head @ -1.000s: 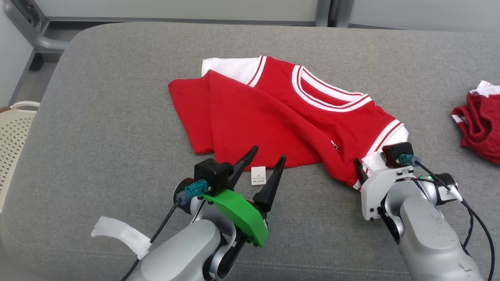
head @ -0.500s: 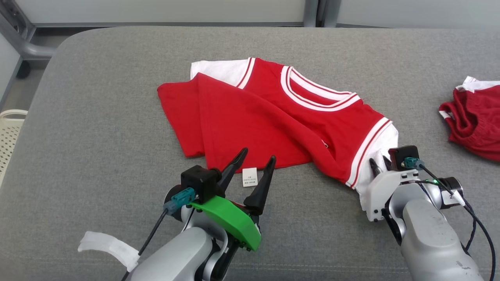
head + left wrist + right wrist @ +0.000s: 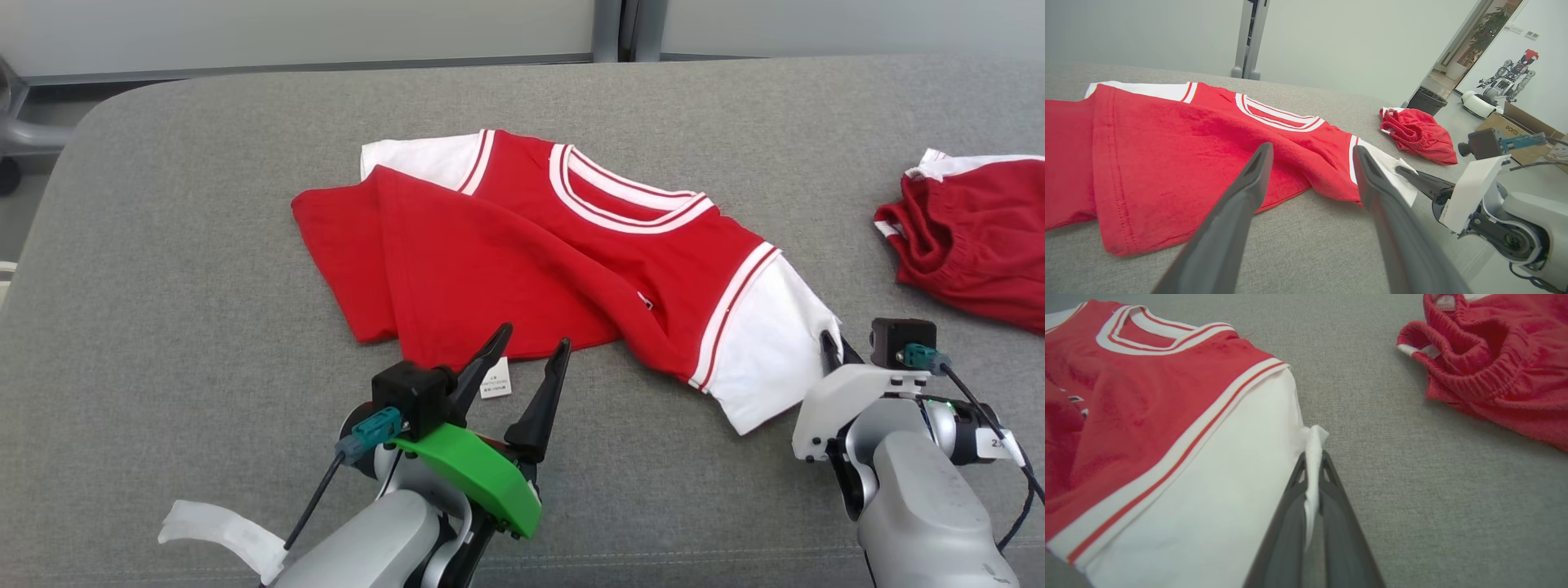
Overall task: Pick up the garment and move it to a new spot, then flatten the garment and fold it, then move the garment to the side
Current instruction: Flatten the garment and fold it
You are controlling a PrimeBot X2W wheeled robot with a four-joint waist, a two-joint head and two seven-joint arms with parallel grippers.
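The garment [image 3: 522, 253] is a red T-shirt with white sleeves and a striped white collar, lying rumpled on the grey cushion [image 3: 204, 327]; it also shows as the garment [image 3: 1167, 147] and the garment [image 3: 1147, 416]. My right gripper [image 3: 831, 347] is shut on the edge of the white right sleeve [image 3: 1312, 449], pinching a fold of cloth between its fingers. My left gripper [image 3: 531, 347] stands open just short of the shirt's near hem, beside a small white label [image 3: 495, 381], holding nothing. In the left wrist view its fingers [image 3: 1249, 192] frame the hem.
A second red garment [image 3: 971, 245] lies bunched at the right of the cushion. A white strap [image 3: 220, 527] trails by my left arm. Beyond the cushion's far edge is a pale wall with a grey post [image 3: 608, 28]. Bare grey cushion surrounds the shirt.
My right gripper has moved to the right and just shut on the white sleeve, which now lies spread out. The head camera has shifted, moving the whole scene leftward. The left gripper stays open.
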